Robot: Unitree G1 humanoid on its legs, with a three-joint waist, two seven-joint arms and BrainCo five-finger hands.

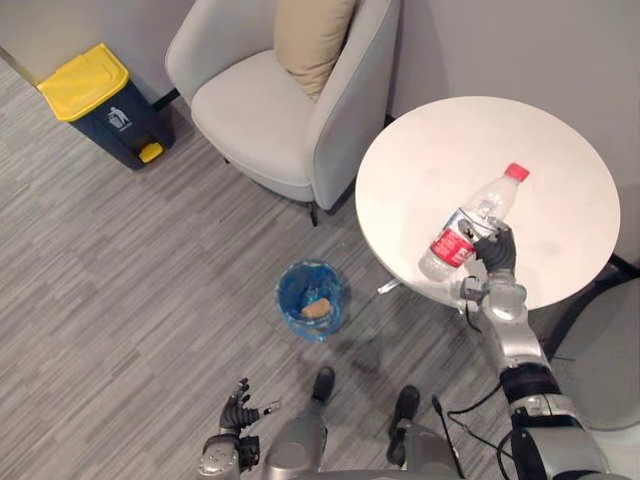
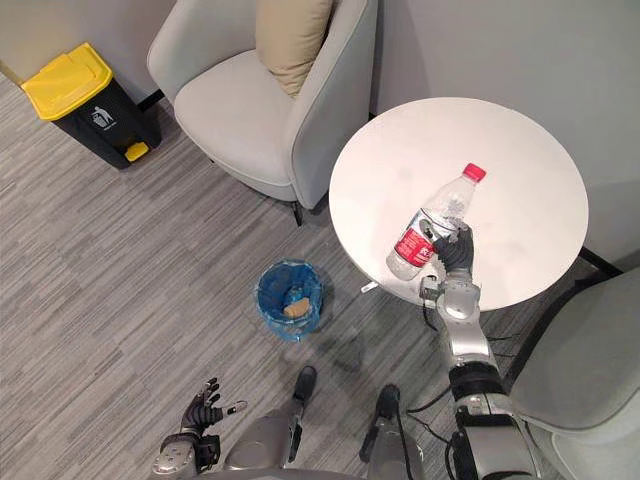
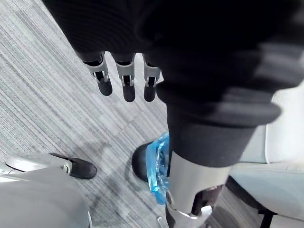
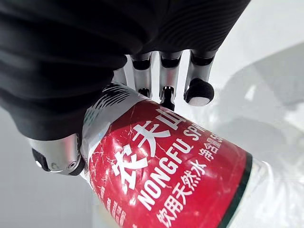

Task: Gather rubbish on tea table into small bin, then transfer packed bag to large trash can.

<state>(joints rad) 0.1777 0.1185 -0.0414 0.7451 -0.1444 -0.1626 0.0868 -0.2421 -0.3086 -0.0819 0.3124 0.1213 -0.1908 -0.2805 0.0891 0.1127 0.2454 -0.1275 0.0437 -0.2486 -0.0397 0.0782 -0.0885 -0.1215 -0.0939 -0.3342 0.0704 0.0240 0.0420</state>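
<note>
The grey armchair (image 1: pixel 270 110), with a tan cushion (image 1: pixel 312 35) leaning on its back, stands well beyond the left hand (image 1: pixel 238 408) and far off to the left of the right hand (image 1: pixel 497 250). The round white tea table (image 1: pixel 450 150) lies directly under the right hand, its top spreading out ahead of the fingers and to both sides of them. The large trash can (image 1: pixel 85 80), dark with a yellow lid, sits on the floor far ahead of the left hand and further to its left, well apart from both hands. The small bin (image 1: pixel 285 295), lined with a blue bag, stands on the floor between the two hands, ahead of the left hand and nearer to it than to the right hand, just off the table's edge. The clear plastic bottle (image 1: pixel 470 225) is in the right hand above the table top: fingers and thumb wrap round its body beside the red label, and its red cap (image 1: pixel 516 172) points away from the wrist, tilted up and to the right; whether its base touches the table cannot be told. A small brown scrap (image 1: pixel 317 309) lies inside the bin. The left hand hangs low at the robot's side, its fingers loose, fully spread and holding nothing.
</note>
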